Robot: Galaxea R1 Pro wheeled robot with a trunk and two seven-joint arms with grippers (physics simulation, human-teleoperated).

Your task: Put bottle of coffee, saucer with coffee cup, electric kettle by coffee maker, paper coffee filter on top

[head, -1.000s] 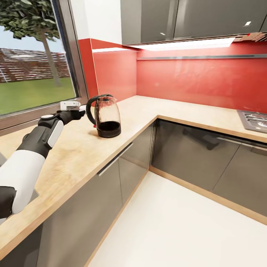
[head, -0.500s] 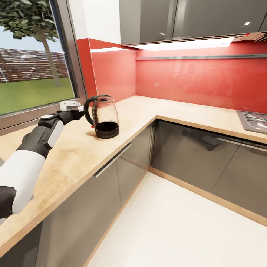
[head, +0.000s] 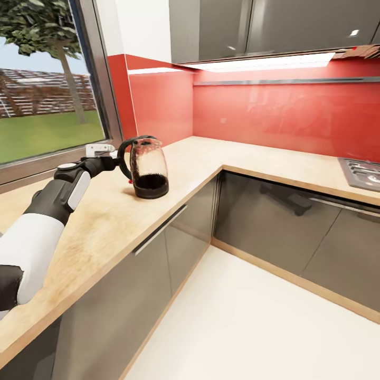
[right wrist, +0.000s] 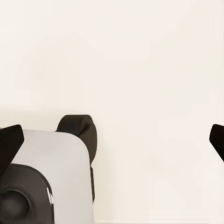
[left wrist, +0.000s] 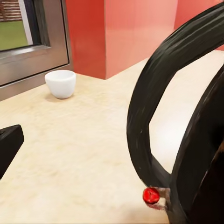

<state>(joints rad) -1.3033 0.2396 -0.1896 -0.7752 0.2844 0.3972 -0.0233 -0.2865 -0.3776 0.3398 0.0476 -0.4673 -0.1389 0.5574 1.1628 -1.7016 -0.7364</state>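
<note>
Glass electric kettle (head: 149,168) stands on the wooden surface (head: 105,221), its black handle (left wrist: 154,107) at the left gripper (head: 113,159); jaw state cannot be told. Risk: an off-centre grasp could tip it. Right jaws wide, empty.

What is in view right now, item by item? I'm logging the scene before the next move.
electric kettle: one, clear glass with black base and handle, upright on the countertop near the window.
coffee cup: one, white, on the countertop below the window frame.
countertop: one, light wood, L-shaped along the walls.
backsplash: red, behind the countertop.
cabinets: grey, under the countertop; more above.
stove: one, grey, at the far right edge of the head view.
window: one, showing grass and a tree.
floor: white.
left gripper: one, black, at the kettle's handle.
right gripper: one, black fingertips apart, over the floor.
</note>
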